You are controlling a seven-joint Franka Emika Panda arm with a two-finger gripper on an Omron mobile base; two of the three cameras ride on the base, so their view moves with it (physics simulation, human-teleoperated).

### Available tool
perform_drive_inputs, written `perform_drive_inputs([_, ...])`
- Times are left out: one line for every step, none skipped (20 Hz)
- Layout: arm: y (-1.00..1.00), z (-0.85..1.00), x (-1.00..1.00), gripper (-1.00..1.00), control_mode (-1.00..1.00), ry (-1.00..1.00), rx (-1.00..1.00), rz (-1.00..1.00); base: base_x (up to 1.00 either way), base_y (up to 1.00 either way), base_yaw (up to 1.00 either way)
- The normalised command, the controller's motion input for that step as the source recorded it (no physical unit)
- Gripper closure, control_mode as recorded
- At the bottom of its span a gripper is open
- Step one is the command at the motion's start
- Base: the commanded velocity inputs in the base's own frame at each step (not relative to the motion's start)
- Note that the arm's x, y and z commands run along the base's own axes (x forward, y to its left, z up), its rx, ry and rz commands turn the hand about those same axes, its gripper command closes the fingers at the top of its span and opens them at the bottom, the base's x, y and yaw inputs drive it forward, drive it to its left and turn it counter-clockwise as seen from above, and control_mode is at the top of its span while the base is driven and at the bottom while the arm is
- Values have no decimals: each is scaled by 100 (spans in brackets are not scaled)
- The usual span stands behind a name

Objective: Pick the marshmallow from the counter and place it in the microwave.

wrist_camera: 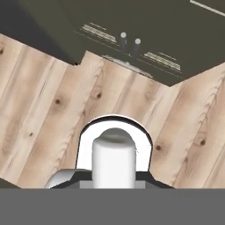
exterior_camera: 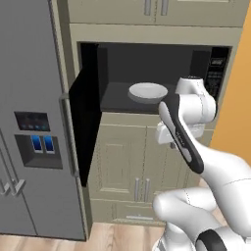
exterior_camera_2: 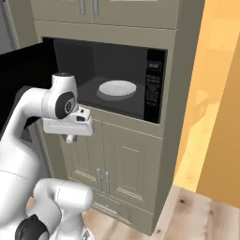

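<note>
1. While the black side-hinged door [exterior_camera: 84, 132] of the wide black built-in microwave [exterior_camera: 152, 73] stands swung open to the left, the dark cavity holds a round white plate [exterior_camera: 147, 91].
2. The gripper [exterior_camera_2: 70, 138] hangs below the microwave's floor, in front of the beige cabinet doors [exterior_camera_2: 122, 164], and points down at the floor.
3. In the hand view, the gripper is closed on a white cylindrical marshmallow [wrist_camera: 113, 160], which stands upright between the dark finger tips.
4. Beneath the marshmallow lies the light wooden plank floor [wrist_camera: 44, 114]; the dark base of the cabinet, with two small grey handles [wrist_camera: 130, 43], crosses the top of that view.
5. A tall grey fridge [exterior_camera: 29, 122] with a blue-lit dispenser panel stands left of the microwave; an orange wall [exterior_camera_2: 211, 93] lies to the right.
</note>
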Motion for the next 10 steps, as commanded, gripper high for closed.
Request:
perform_drive_inputs([0,0,0,100,100,0,0,0,32,0,0])
perform_drive_inputs([0,0,0,100,100,0,0,0,45,2,-1])
perform_drive_inputs([0,0,0,100,100,0,0,0,51,7,-1])
perform_drive_inputs([0,0,0,100,100,0,0,0,73,24,-1])
perform_drive_inputs([0,0,0,100,100,0,0,0,68,16,0])
perform_drive_inputs([0,0,0,100,100,0,0,0,71,7,-1])
perform_drive_inputs([0,0,0,100,100,0,0,0,47,0,0])
perform_drive_inputs([0,0,0,100,100,0,0,0,29,0,-1])
perform_drive_inputs([0,0,0,100,100,0,0,0,36,0,-3])
perform_drive_inputs([0,0,0,100,100,0,0,0,49,0,-4])
